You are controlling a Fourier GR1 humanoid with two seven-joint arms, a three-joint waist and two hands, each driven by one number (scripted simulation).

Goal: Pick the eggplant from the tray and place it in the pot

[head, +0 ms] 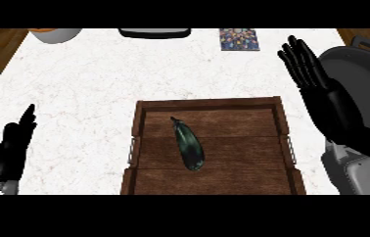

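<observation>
White speckled bench (86, 84), seen steeply from above.
Item: wooden tray (209, 104), a handle on each side, at the near middle of the bench.
Item: eggplant (188, 145), dark, lying lengthwise on the tray floor, left of centre, stem end away from me, touched by nothing.
Item: grey pot (354, 67), at the right edge, partly behind my right hand (309, 69). That forearm angles up from the lower right, fingers (295, 49) straight and released.
Item: my left hand (14, 143), low at the left edge, fingers up, released, holding nothing.

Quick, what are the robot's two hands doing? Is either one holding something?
Left hand: open, holding nothing.
Right hand: open, holding nothing; the eggplant lies in the tray.
</observation>
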